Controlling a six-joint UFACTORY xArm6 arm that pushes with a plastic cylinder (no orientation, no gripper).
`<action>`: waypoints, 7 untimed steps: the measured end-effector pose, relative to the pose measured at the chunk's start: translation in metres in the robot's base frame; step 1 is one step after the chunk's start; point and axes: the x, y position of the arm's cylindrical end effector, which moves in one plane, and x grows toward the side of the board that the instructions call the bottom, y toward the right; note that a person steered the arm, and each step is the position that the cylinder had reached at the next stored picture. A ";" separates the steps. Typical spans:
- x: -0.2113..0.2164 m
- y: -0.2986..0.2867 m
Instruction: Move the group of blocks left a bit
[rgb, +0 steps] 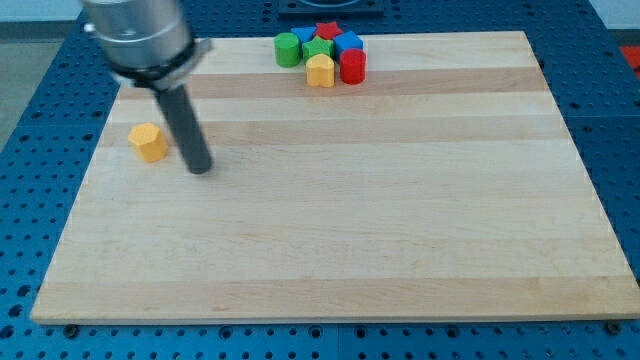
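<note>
A tight group of blocks sits at the view's top centre of the wooden board (330, 220): a green cylinder (288, 49), a blue block (304, 36), a red star-like block (327, 31), a blue block (348, 43), a green block (318, 48), a yellow block (320, 70) and a red cylinder (352, 66). A lone yellow hexagonal block (148, 142) lies at the view's left. My tip (199, 168) rests on the board just right of and slightly below that yellow block, far to the left of and below the group.
The board lies on a blue perforated table (30, 150). The arm's grey body (137, 35) hangs over the board's top left corner.
</note>
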 end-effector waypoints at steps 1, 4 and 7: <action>-0.017 0.071; -0.050 0.195; -0.167 0.302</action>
